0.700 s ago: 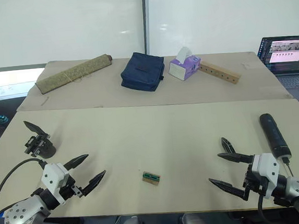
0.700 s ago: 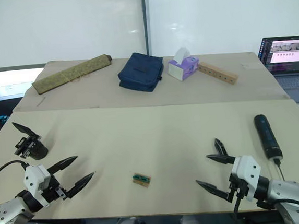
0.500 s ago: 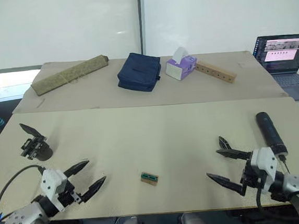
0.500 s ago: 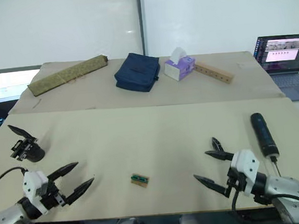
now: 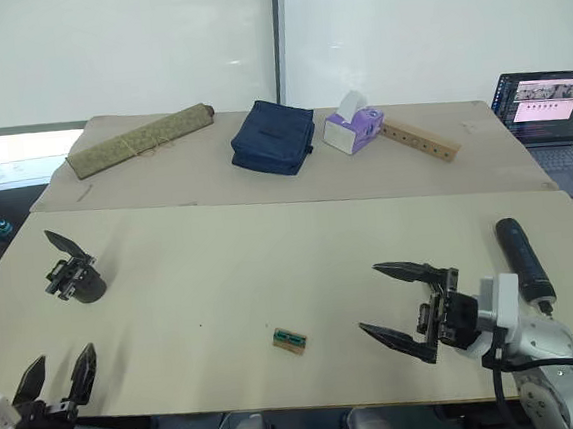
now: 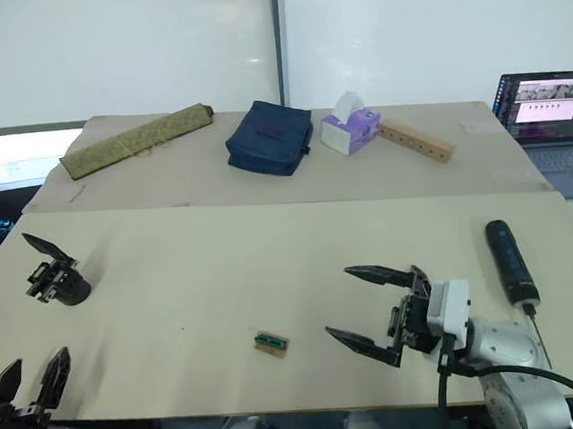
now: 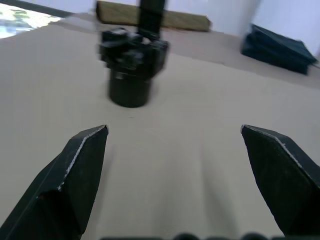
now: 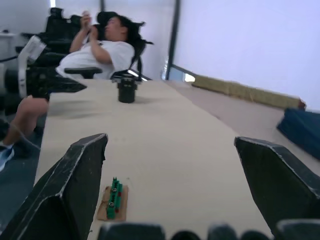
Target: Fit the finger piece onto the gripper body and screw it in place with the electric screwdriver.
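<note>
Far left, at the near edge of the table (image 5: pixel 269 246), the left gripper (image 5: pixel 55 372) is seen low down with its two black fingers spread apart and nothing between them. Just beyond it, near the table's left edge, the gripper body (image 5: pixel 80 283) is stood upright on its rounded base. A pointed black finger piece (image 5: pixel 62 241) sticks up and outward from the top of it, so it seems already seated on the body, though how firmly can't be told. In the left wrist view the same block (image 7: pixel 131 65) is framed between the spread fingertips, well apart from them.

Moving toward the middle, a tiny tan block with a green top (image 5: pixel 291 341) is lying flat near the front edge, touched by nothing.

To the right of that, the right gripper (image 5: pixel 389 301) is held over the table, turned toward the middle, fingers wide open and empty. The little tan block is well apart from it.

Further right, past the gripper's wrist, the electric screwdriver (image 5: pixel 524 260) is lying on the table, untouched, its thin bit end pointing toward the front edge.

A laptop (image 5: pixel 549 116) sits open on the far right.
</note>
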